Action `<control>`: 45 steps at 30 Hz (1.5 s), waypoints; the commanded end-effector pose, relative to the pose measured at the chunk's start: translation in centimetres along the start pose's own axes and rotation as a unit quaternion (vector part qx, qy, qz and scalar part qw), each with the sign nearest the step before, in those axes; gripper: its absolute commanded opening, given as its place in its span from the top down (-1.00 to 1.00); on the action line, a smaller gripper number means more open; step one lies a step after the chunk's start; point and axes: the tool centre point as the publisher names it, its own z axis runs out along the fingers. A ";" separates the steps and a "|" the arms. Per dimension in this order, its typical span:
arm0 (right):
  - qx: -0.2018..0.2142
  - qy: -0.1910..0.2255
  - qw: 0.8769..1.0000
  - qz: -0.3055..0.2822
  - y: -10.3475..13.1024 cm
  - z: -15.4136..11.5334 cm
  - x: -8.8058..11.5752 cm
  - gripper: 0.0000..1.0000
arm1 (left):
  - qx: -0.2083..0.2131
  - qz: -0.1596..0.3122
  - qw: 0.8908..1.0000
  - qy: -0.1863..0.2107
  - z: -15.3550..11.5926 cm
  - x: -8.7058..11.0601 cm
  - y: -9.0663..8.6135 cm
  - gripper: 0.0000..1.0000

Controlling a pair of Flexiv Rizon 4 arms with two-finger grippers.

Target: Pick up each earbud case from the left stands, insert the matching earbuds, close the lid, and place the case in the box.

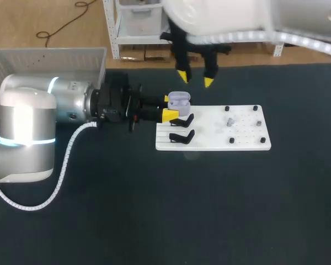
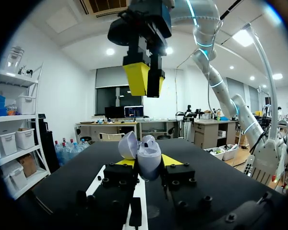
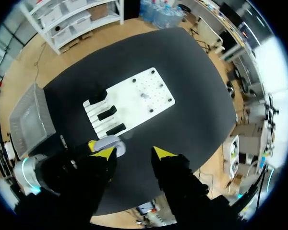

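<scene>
A lavender earbud case (image 1: 180, 100) with its lid swung open is at the left end of the white board (image 1: 243, 135). My left gripper (image 1: 169, 107) is shut on it from two sides. In the left wrist view the case (image 2: 145, 154) sits upright between the yellow tips, lid tilted back. My right gripper (image 1: 196, 79) hangs just behind and above the case, open and empty. Seen from the right wrist, the case (image 3: 107, 143) lies beside one of its fingers (image 3: 105, 153). A small grey earbud (image 1: 230, 122) rests among the pegs on the board.
Three black stands (image 1: 182, 121) (image 1: 181, 137) are at the board's left end, near the left gripper. Black pegs (image 1: 256, 108) dot its right half. A grey basket (image 1: 22, 63) stands at the table's far left, behind my left arm.
</scene>
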 end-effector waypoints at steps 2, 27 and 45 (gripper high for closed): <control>-0.198 -0.012 0.980 -0.010 -5.7 1.3 -0.2 0.15 | -0.002 0.001 1.000 -0.001 0.0 0.1 -0.1 1.00; -0.144 -0.023 0.972 -0.183 -5.9 10.8 -3.9 0.04 | -0.002 0.001 1.000 -0.001 0.0 0.1 -0.1 1.00; -0.091 -0.033 0.985 -0.143 -5.4 17.3 -6.6 0.14 | -0.002 0.001 1.000 -0.001 0.0 0.1 -0.1 1.00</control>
